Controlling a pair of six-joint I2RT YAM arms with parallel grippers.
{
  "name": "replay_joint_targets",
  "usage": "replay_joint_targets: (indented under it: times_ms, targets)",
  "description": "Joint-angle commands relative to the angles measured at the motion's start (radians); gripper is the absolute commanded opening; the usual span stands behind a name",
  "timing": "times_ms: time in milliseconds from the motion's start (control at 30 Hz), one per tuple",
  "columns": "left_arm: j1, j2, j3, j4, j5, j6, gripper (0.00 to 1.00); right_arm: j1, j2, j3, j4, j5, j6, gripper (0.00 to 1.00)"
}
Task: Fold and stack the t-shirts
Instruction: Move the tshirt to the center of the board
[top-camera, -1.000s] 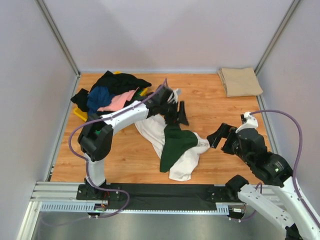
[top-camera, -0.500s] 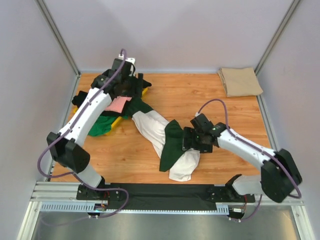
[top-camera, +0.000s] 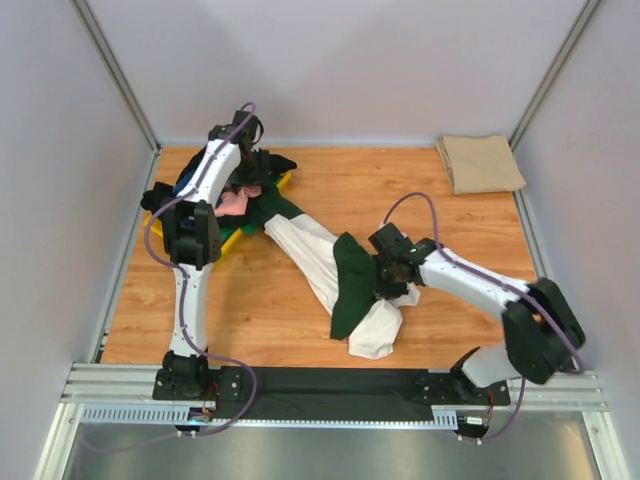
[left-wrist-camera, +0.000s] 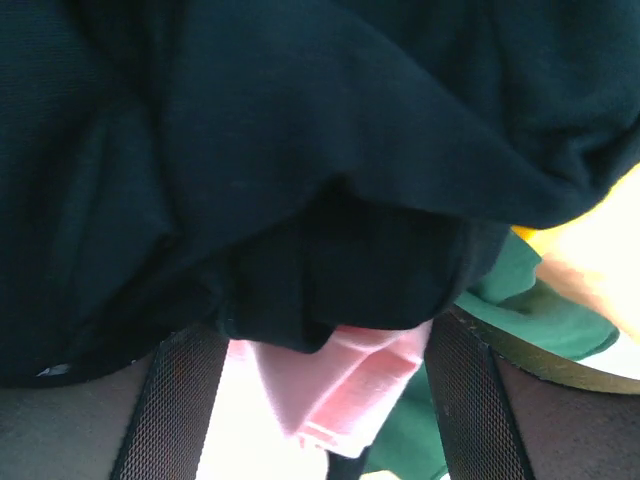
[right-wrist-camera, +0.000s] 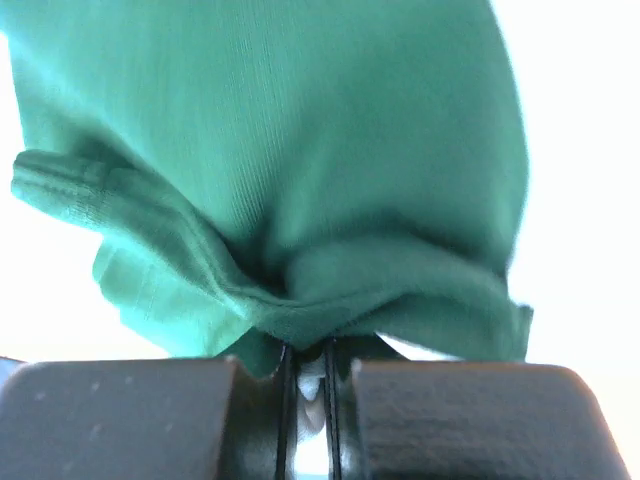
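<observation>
A cream t-shirt (top-camera: 305, 250) with dark green sleeves lies crumpled across the middle of the table. My right gripper (top-camera: 385, 278) is shut on its green sleeve (right-wrist-camera: 300, 150), the cloth bunched right at the closed jaws (right-wrist-camera: 305, 362). At the back left, black (top-camera: 262, 163), blue and pink (top-camera: 232, 203) t-shirts are heaped on the yellow tray (top-camera: 232, 240). My left gripper (top-camera: 252, 170) hangs over that heap, open. In the left wrist view black cloth (left-wrist-camera: 300, 150) fills the top and a pink fold (left-wrist-camera: 345, 390) lies between the mesh fingers (left-wrist-camera: 180, 400). A folded tan t-shirt (top-camera: 480, 163) rests at the back right.
Grey walls close in the table on three sides. The yellow tray sits against the left wall. Green cloth (left-wrist-camera: 520, 300) shows beside the pink fold. The arm bases and a rail run along the near edge.
My left gripper left the cream t-shirt and went back to the pile on the tray. My right arm reached in and shut on the green sleeve, shifting the shirt slightly.
</observation>
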Motion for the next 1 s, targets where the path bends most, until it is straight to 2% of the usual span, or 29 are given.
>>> replay_joint_targets:
  times_ms: [0, 67, 100, 167, 233, 367, 433, 500, 633, 800, 933, 967]
  targets:
    - [0.168, 0.022, 0.029, -0.005, -0.032, -0.017, 0.82, -0.037, -0.328, 0.127, -0.250, 0.226, -0.019, 0.00]
    - [0.252, 0.032, 0.038, -0.012, -0.019, -0.040, 0.81, -0.100, -0.455, 0.212, -0.411, 0.313, -0.029, 0.00]
    - [0.280, 0.034, 0.037, -0.019, 0.005, -0.052, 0.81, -0.126, -0.511, 0.309, -0.447, 0.338, -0.037, 0.00]
    - [0.350, 0.025, 0.026, -0.020, 0.045, -0.077, 0.78, -0.195, -0.614, 0.399, -0.528, 0.385, -0.066, 0.00]
    - [0.382, 0.009, 0.012, -0.008, 0.088, -0.083, 0.78, -0.233, -0.615, 0.466, -0.565, 0.382, -0.088, 0.00]
    - [0.383, -0.041, 0.008, 0.001, 0.119, -0.088, 0.78, -0.237, -0.573, 0.433, -0.573, 0.382, -0.098, 0.00]
    - [0.392, -0.067, 0.012, 0.000, 0.085, -0.086, 0.79, -0.255, -0.605, 0.448, -0.573, 0.430, -0.103, 0.00]
    - [0.399, -0.089, -0.001, -0.002, 0.134, -0.094, 0.79, -0.277, -0.630, 0.459, -0.544, 0.387, -0.124, 0.00]
    - [0.355, -0.167, -0.075, 0.032, 0.151, -0.085, 0.77, -0.280, -0.575, 0.427, -0.522, 0.249, -0.151, 0.00]
    - [0.248, -0.291, -0.166, 0.084, -0.002, -0.011, 0.77, -0.281, -0.590, 0.313, -0.430, 0.102, -0.125, 0.00]
    - [0.139, -0.299, -0.230, 0.121, -0.029, 0.026, 0.74, -0.281, -0.584, 0.270, -0.383, 0.031, -0.121, 0.00]
    - [0.127, -0.282, -0.236, 0.119, -0.023, 0.030, 0.74, -0.280, -0.578, 0.263, -0.374, -0.025, -0.123, 0.00]
